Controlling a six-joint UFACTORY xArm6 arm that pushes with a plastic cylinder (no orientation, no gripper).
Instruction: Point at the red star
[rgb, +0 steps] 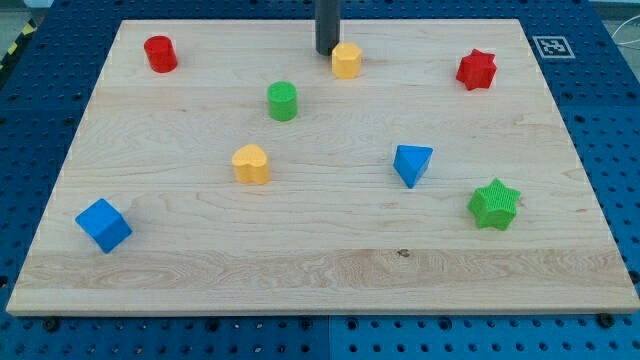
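Pale wooden desk (320, 250) lies on a blue perforated base. I carry no hand, only a dark rod; my tip (327, 52) rests at twelve o'clock on the desk, just left of the yellow block (346, 60). At about two o'clock, well apart from my tip, sits the red star (477, 69). Toward ten o'clock stands the red cylinder (160, 53).

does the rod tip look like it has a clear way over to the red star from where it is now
Probably yes, with a small detour. My tip sits against the left side of the yellow block, which lies directly between it and the red star. Past that block, the board looks bare up to the star.
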